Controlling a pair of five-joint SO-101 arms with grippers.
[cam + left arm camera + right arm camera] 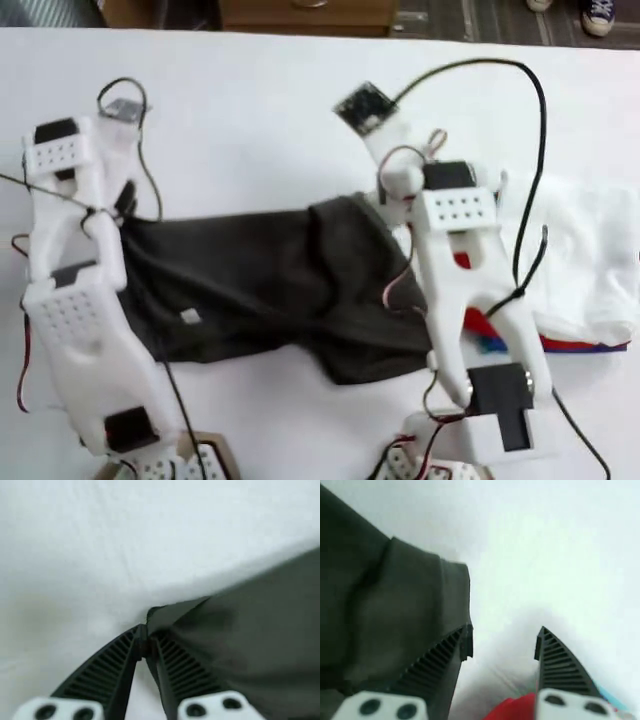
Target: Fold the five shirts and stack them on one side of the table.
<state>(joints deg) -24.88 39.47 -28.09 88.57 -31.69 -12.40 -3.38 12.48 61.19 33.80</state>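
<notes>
Mid-fold: shirt [270, 285] lies crumpled at frame centre. L gripper [144, 639] is clenched on its corner. R gripper [504, 640] has jaws apart, empty, just beside the other edge. Next, prob: R pinches that edge, then both pull flat.

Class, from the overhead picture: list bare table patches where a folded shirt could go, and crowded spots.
Free: the far strip of table beyond the dark shirt; the near-edge patch in front of it. Crowded: the right side, by the shirt pile.
</notes>
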